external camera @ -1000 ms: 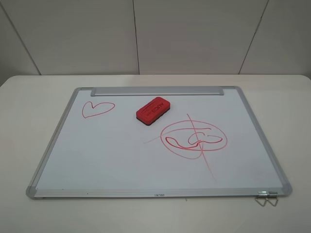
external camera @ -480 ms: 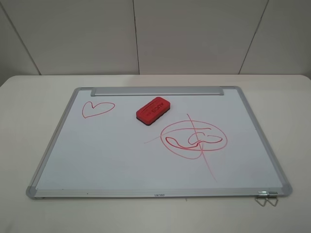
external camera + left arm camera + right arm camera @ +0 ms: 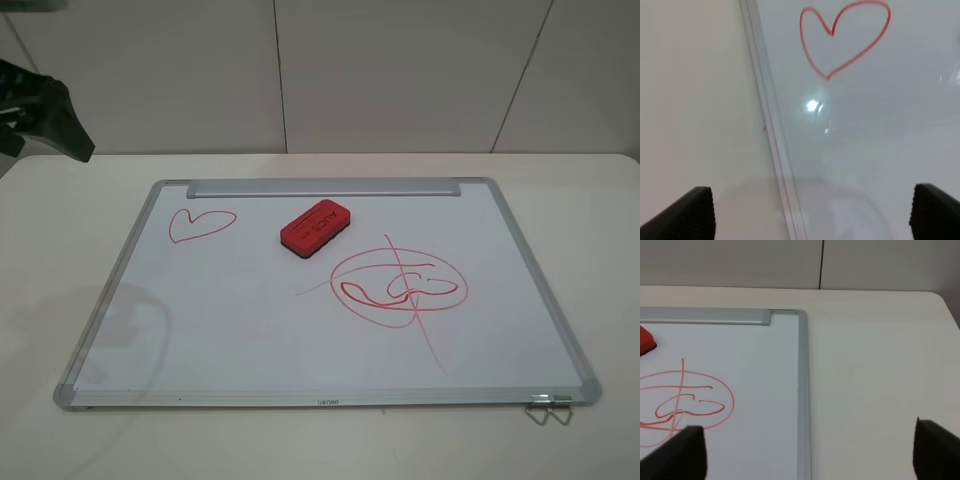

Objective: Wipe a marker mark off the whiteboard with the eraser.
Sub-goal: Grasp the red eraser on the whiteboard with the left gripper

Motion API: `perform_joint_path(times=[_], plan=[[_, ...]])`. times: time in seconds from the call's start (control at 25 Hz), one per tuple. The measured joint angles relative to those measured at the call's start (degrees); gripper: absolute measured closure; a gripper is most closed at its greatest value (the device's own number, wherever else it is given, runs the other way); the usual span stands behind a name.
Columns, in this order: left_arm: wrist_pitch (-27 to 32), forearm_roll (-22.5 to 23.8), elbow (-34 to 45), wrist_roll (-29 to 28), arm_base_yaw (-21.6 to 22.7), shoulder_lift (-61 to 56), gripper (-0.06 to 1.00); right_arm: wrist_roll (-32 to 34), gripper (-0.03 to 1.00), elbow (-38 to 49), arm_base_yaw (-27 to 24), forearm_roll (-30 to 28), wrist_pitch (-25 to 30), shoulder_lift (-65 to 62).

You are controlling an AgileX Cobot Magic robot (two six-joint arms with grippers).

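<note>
eraser (image 3: 316, 228): red block, lettering up, loose on the whiteboard (image 3: 250, 330) near its tray strip (image 3: 325, 187), free to grasp.
marker mark (image 3: 202, 225): heart, unwiped, whiteboard corner.
left gripper (image 3: 812, 215): jaws wide, empty, over the whiteboard's side frame, likely readied for pickup.
right gripper (image 3: 810, 452): wide, empty, held back from the opposite frame.

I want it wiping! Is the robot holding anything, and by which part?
Nothing is held. The left gripper and right gripper are open; the red block eraser lies on the white silver-framed whiteboard.
</note>
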Motion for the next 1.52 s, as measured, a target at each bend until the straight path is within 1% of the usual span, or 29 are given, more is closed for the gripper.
perform_joint_path(times=[0.16, 0.24, 0.32, 0.4, 0.52, 0.6, 0.72, 0.8, 0.88, 0.96, 1.08, 1.28, 1.52], plan=[[6.41, -0.29, -15.81, 0.70, -5.77, 14.81, 0.17, 0.00, 0.26, 0.00, 0.00, 0.00, 0.00, 0.00], [9.55, -0.18, -22.98, 0.76, -9.42, 20.62, 0.17, 0.00, 0.26, 0.00, 0.00, 0.00, 0.00, 0.00], [11.49, 0.69, -28.38, 0.57, -13.04, 25.36, 0.17, 0.00, 0.26, 0.00, 0.00, 0.00, 0.00, 0.00], [12.18, 1.94, -32.99, -0.70, -17.09, 29.33, 0.17, 0.00, 0.26, 0.00, 0.00, 0.00, 0.00, 0.00], [12.46, 4.85, -37.77, -3.13, -22.53, 33.62, 0.17, 0.00, 0.26, 0.00, 0.00, 0.00, 0.00, 0.00], [12.45, 7.24, -39.48, -4.58, -25.58, 35.89, 0.17, 0.00, 0.26, 0.00, 0.00, 0.00, 0.00, 0.00], [11.01, 9.93, -40.10, -6.56, -29.72, 38.12, 0.17, 0.00, 0.26, 0.00, 0.00, 0.00, 0.00, 0.00], [9.59, 11.50, -40.22, -7.92, -31.65, 39.62, 0.17, 0.00, 0.26, 0.00, 0.00, 0.00, 0.00, 0.00], [7.75, 12.90, -40.22, -9.51, -33.00, 41.16, 0.17, 0.00, 0.26, 0.00, 0.00, 0.00, 0.00, 0.00], [6.57, 13.14, -40.22, -10.07, -33.61, 42.12, 0.17, 0.00, 0.26, 0.00, 0.00, 0.00, 0.00, 0.00], [5.58, 13.14, -40.22, -10.28, -33.62, 42.44, 0.17, 0.00, 0.26, 0.00, 0.00, 0.00, 0.00, 0.00], [3.70, 13.14, -40.22, -12.25, -33.00, 42.94, 0.17, 0.00, 0.26, 0.00, 0.00, 0.00, 0.00, 0.00], [2.10, 13.33, -40.29, -12.63, -32.87, 45.51, 0.17, 0.00, 0.26, 0.00, 0.00, 0.00, 0.00, 0.00]])
